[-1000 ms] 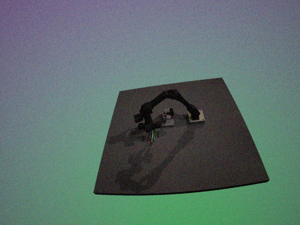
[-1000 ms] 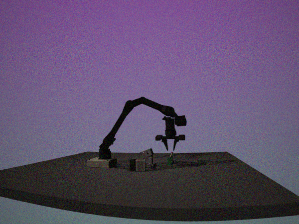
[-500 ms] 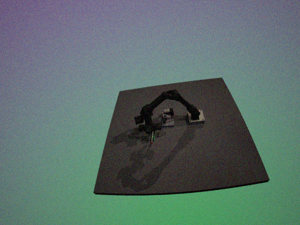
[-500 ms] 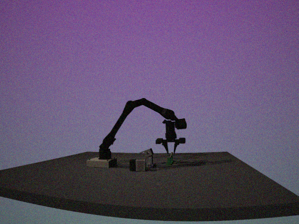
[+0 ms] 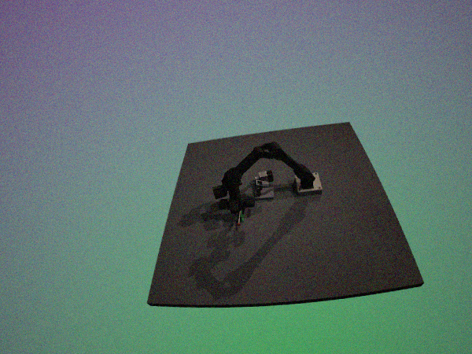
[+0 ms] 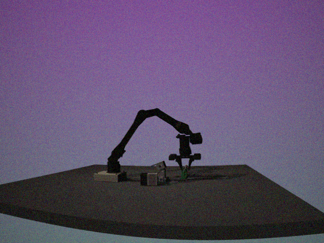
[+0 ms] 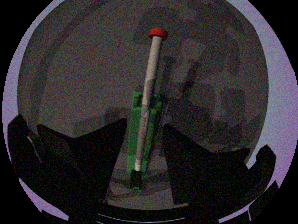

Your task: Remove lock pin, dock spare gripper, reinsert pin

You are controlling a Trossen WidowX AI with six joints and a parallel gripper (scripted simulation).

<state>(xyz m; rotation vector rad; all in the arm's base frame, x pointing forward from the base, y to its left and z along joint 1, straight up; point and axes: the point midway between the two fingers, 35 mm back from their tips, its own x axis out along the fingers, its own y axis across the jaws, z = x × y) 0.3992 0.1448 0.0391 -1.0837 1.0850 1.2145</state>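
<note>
A pale pin point(image 7: 153, 62) point(image 6: 186, 167) with a red head lies tilted along a green holder point(image 7: 133, 145) point(image 6: 184, 175) point(image 5: 242, 216). My gripper point(image 7: 145, 125) point(image 6: 185, 169) points down over the holder. Its fingers are partly open, one on each side of the pin, with gaps between them and the pin in the wrist view. A tilted grey block point(image 6: 161, 165), apparently the socket of the mount, stands beside the gripper on the side of the arm's base. A pale box with a black end point(image 6: 152, 179) point(image 5: 263, 175) lies beside it, possibly the spare gripper. The socket's inside is too small and dark to read.
The arm's pale base point(image 5: 318, 184) point(image 6: 105, 177) stands beyond the mount. The arm arches high over the mount. Dark arm shadows fall across the table point(image 5: 334, 252) point(image 6: 189, 205). The table's edges lie well away from the gripper.
</note>
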